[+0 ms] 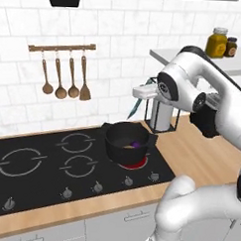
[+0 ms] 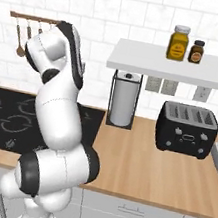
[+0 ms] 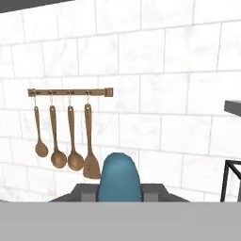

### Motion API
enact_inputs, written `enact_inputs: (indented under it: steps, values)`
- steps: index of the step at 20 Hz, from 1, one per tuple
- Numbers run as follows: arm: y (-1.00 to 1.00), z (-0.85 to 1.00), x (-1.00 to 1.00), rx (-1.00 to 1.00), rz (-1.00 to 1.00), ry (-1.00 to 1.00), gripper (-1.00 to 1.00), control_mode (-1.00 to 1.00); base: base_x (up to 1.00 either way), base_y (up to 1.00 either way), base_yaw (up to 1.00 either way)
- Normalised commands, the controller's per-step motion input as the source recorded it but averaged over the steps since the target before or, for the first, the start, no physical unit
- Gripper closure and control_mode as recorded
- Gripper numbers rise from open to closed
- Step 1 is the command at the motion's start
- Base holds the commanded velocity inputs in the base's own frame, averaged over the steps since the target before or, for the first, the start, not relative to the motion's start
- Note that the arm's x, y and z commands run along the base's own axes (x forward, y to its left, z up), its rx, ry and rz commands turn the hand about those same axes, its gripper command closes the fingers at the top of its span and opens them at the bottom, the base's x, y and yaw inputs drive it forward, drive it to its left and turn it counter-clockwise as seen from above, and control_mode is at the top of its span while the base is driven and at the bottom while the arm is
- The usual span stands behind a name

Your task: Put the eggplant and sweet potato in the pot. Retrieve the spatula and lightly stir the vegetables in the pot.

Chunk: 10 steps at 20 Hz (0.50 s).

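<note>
Jaws: pressed tight on the handle end of the spatula (image 1: 133, 109); the gripper (image 1: 143, 92) hangs above the stove, at about 1 o'clock from the pot.
Spatula: light blue, slim, hanging from the gripper with its thin end slanting down toward 7 o'clock, its low tip just above and behind the pot's rim, clear of it; in the hand view its rounded blue end (image 3: 119, 179) rises between the dark finger tips (image 3: 84, 193).
Pot: round, black, low-walled (image 1: 127, 141), standing on the front right burner (image 1: 138, 164), which glows red under it.
Eggplant: small glossy purple piece (image 1: 135, 143) inside the pot, toward its 3 o'clock side.
Sweet potato: an orange-brown patch (image 1: 127, 145) inside the pot, just at 8 o'clock of the eggplant, largely hidden by the pot wall.
Cooktop: black glass (image 1: 40, 178), set in a wooden counter (image 2: 146, 168), knobs along its front edge.
Utensil rail: wooden bar (image 3: 70, 92) on the white tile wall, at 10 o'clock from the pot, carrying three wooden spoons (image 3: 58, 158) and one wooden spatula (image 3: 91, 164).
Paper towel holder: black wire frame with a white roll (image 2: 123, 105), on the counter at 2 o'clock from the pot.
Toaster: black, four slots (image 2: 187, 129), at 3 o'clock of the towel roll.
Shelf: grey (image 2: 174, 69), holding two jars (image 2: 178, 43).
</note>
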Motion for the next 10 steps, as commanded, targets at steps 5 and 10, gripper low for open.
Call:
enact_inputs:
  steps: [5,10]
  values:
    - [0.12,-0.33,0.34,-0.02,0.02,0.26,1.0,-1.0,0.0,0.0,0.0]
    - [0.0,-0.46,0.07,-0.15,0.0,0.05,1.0,-1.0,0.0,0.0,0.0]
